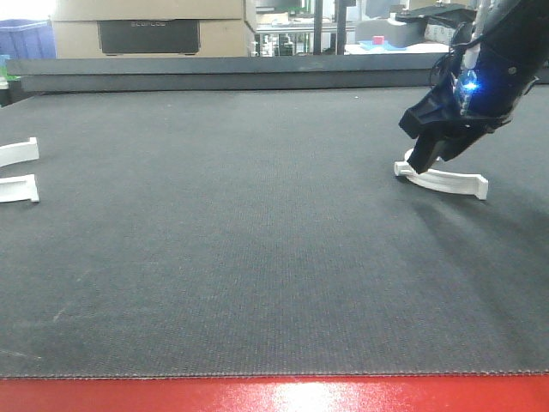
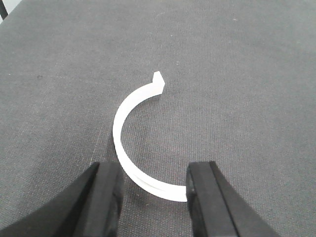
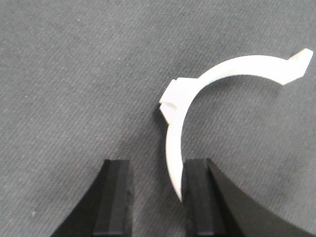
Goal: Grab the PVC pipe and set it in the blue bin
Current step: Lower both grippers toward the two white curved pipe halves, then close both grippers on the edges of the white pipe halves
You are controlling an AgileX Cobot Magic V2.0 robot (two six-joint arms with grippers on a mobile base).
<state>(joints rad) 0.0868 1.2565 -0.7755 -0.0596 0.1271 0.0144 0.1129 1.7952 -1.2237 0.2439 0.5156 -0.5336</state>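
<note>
Spread fingers (image 3: 116, 192) of the right claw (image 3: 157, 168) straddle the thin arc of the PVC pipe (image 3: 237, 68) on the table (image 3: 59, 74), so closing would pinch it; the left claw (image 2: 153, 173), also spread, frames a second pipe (image 2: 118, 131).

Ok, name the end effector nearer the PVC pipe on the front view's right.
Right: the right end effector straddles that PVC pipe; the left end effector straddles another pipe to its left.
</note>
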